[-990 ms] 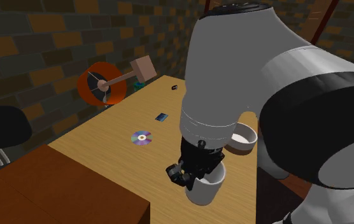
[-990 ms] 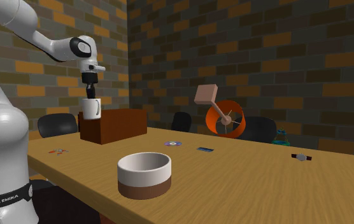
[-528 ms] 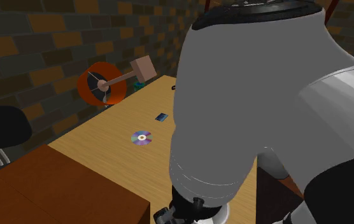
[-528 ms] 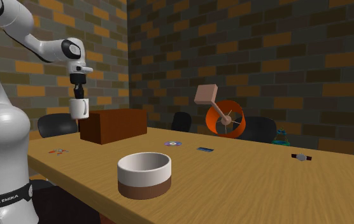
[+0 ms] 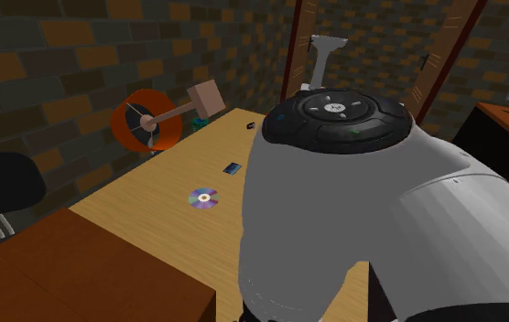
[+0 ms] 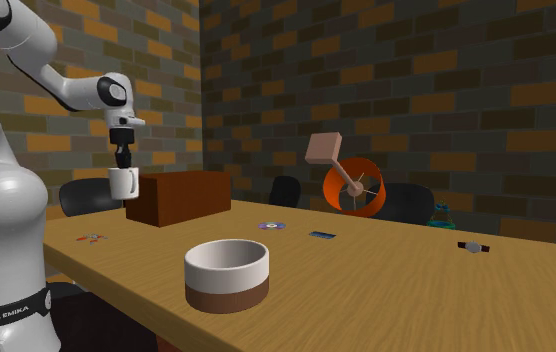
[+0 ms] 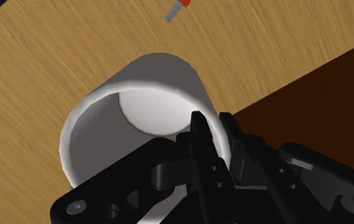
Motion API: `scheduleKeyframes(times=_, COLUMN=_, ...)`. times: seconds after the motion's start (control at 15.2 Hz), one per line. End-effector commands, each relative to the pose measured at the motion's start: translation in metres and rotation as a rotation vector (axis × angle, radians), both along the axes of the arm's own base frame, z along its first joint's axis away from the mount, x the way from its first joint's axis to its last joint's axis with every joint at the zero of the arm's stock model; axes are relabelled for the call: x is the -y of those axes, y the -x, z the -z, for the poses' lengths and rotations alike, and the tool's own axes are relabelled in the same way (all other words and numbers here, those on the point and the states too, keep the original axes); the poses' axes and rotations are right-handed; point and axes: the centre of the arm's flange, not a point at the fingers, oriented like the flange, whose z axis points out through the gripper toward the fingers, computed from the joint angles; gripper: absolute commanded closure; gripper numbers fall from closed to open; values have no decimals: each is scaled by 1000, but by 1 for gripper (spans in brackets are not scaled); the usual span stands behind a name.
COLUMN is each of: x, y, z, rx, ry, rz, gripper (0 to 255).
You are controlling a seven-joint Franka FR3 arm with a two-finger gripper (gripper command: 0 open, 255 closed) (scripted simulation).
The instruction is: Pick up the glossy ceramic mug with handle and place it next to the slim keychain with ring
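In the shoulder view the arm (image 5: 353,210) bulks across the near part of the table (image 5: 166,183). Past it lie a disc (image 5: 203,198) in the middle of the top and a brown box (image 5: 88,274) at the near corner.

The second exterior view sees the gripper (image 6: 121,160) hanging straight down with the white mug (image 6: 123,183) under it. The mug is upright and in the air, just off the end of the box (image 6: 178,197) and above the table's far corner. The keychain (image 6: 92,238) lies on the wood there, below the mug and toward that view's left. A white and brown bowl (image 6: 226,274) stands near the front edge.

The wrist view gives the grip. The two black fingers of the gripper (image 7: 212,124) pinch the mug's (image 7: 137,114) wall at the rim, one inside and one outside. The mug's open mouth faces the camera. Beyond its base the orange and grey keychain (image 7: 177,9) rests on the table (image 7: 42,63).

One second ago the second exterior view had the mug higher and over the box; it now hangs lower, past the box's end. In the shoulder view the mug and gripper then showed below the arm, and the arm now covers that spot.
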Motion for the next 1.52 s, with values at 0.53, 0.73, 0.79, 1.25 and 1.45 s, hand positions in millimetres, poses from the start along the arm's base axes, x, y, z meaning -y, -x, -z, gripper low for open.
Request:
scheduleKeyframes(times=0.53, x=1, y=0, z=53, rx=0, ry=-1, rz=0, gripper=255)
scheduleKeyframes(times=0.73, x=1, y=0, z=68, rx=0, ry=-1, rz=0, gripper=255)
scheduleKeyframes(times=0.79, x=1, y=0, z=74, rx=0, ry=-1, rz=0, gripper=255)
scheduleKeyframes(times=1.25, x=1, y=0, z=111, rx=0, ry=-1, rz=0, gripper=255)
scheduleKeyframes(times=1.45, x=1, y=0, z=121, rx=0, ry=-1, rz=0, gripper=255)
